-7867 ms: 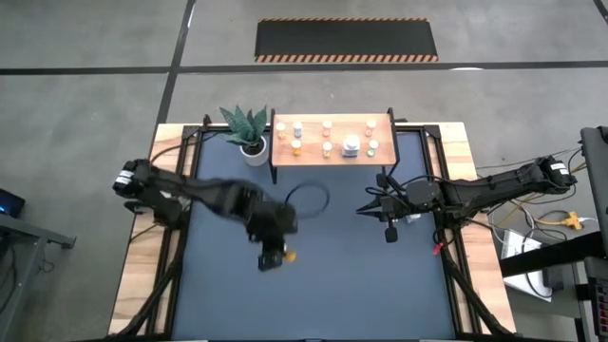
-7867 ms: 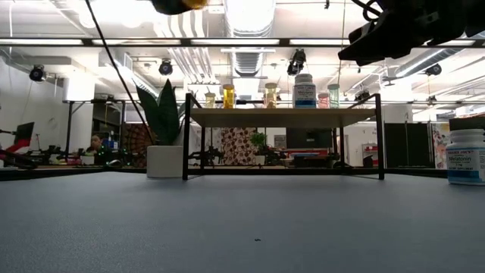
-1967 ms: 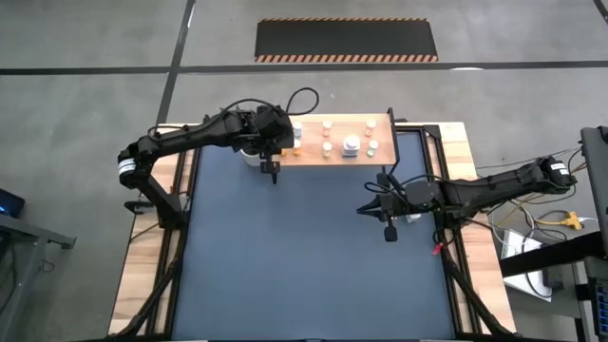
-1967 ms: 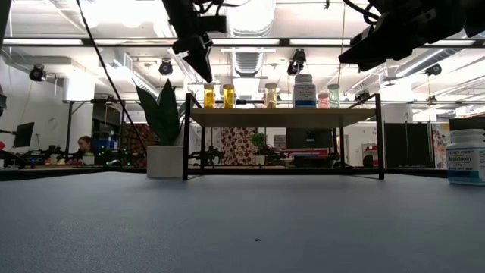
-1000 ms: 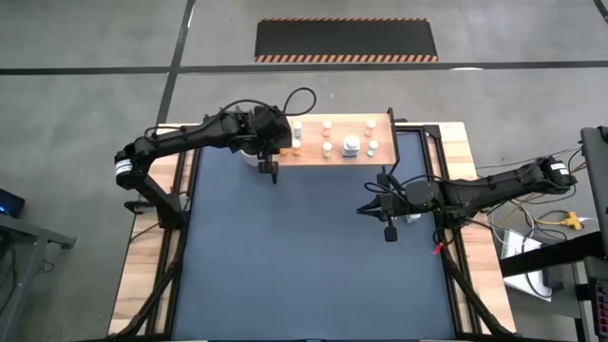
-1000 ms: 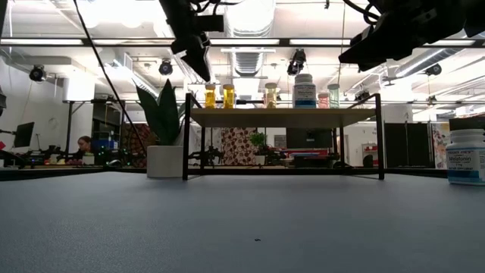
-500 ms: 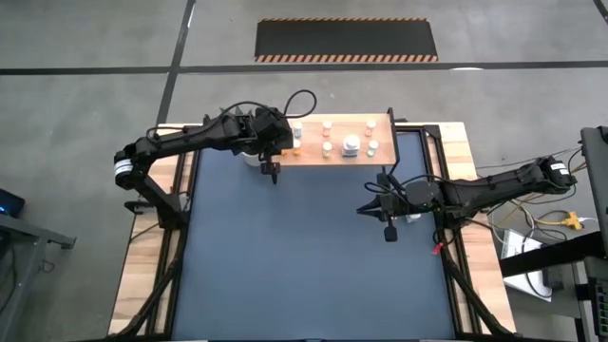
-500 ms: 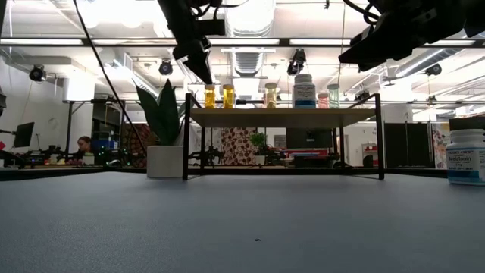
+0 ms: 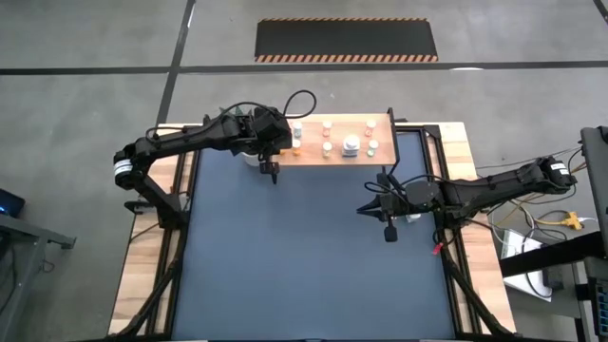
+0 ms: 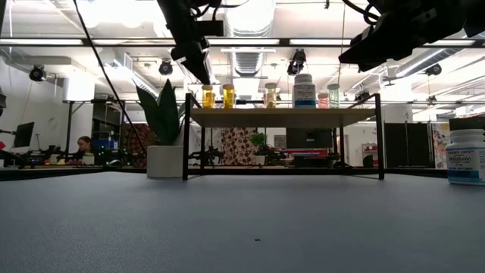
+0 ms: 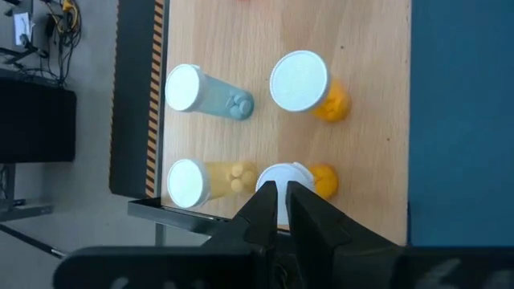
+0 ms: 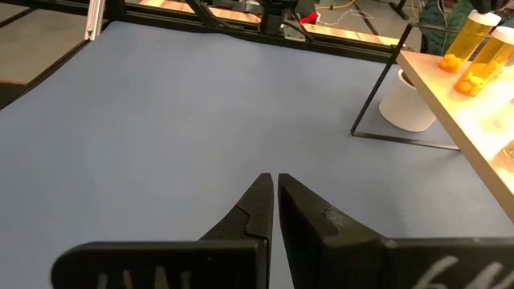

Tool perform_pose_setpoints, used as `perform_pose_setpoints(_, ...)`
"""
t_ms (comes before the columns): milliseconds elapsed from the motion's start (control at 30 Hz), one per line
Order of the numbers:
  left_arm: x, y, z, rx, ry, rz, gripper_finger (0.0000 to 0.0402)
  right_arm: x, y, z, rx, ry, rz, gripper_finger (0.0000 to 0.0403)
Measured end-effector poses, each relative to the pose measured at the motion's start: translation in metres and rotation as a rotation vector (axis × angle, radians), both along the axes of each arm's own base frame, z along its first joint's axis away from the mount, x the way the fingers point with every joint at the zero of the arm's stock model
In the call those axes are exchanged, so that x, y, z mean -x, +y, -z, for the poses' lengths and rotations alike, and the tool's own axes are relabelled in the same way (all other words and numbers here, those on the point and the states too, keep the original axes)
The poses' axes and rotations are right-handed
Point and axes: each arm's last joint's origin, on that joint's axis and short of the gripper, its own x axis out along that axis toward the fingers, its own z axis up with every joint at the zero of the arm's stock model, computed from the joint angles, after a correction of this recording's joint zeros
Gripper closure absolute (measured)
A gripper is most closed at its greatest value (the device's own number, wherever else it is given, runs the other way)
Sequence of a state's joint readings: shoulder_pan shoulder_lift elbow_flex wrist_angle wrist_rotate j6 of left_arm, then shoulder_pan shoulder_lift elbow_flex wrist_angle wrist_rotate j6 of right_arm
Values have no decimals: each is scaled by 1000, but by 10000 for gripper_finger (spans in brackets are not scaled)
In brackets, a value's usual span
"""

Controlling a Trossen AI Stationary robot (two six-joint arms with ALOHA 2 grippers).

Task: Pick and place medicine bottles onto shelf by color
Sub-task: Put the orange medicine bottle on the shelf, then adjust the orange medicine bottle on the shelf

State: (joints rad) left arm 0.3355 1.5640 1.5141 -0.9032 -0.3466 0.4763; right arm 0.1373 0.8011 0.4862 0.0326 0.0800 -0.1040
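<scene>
With the left gripper (image 11: 279, 197) clenched empty above the shelf's (image 9: 380, 152) left end, the orange bottles (image 11: 299, 82) are already standing there, so this placement looks finished. Next up is probably the white bottle (image 10: 465, 156) near the table's right edge, beside the parked, clenched right gripper (image 9: 363, 211).

We see the dark blue tabletop (image 9: 304, 266) bare across its middle and near side, so a gripper passes freely there. At the far edge the shelf (image 9: 380, 157) stands crowded with medicine bottles (image 9: 326, 148), narrow gaps between them. A plant pot (image 10: 165, 161) blocks its left end; a white bottle (image 10: 465, 157) stands at the right edge.
</scene>
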Motion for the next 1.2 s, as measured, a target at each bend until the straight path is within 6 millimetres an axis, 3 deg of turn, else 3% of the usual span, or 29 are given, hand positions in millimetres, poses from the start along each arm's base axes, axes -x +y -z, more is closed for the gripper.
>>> perform_pose_setpoints(567,6,-6,-15,-13,-54,12,384,0,0,0,10,-1,-3,390)
perform_pose_setpoints(833,9,-50,-30,127,-220,124,384,0,0,1,-8,4,4,390)
perform_pose_setpoints(1000,-2,-73,-8,111,-328,218,384,0,0,3,14,9,-5,390)
perform_pose_setpoints(1200,-11,-70,31,-36,-362,135,384,0,0,3,26,7,-10,390)
